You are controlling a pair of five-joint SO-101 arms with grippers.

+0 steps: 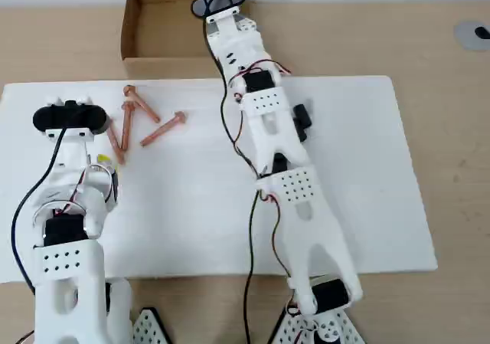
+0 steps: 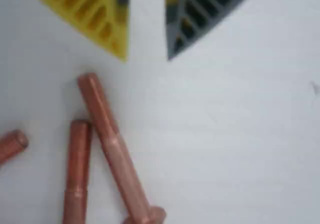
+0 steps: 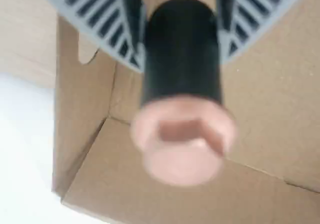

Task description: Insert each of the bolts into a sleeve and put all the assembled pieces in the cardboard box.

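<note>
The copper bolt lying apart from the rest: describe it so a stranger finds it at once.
On the white sheet, look at the upper left corner in the high view, just below the open cardboard box. Among the loose copper-coloured metal bolts there, it is the rightmost bolt, lying slanted and alone, touching none of the others.

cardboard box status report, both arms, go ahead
Right gripper shut on sleeved bolt, over the cardboard box. Left gripper open by loose bolts on the mat. No obstruction seen.
</note>
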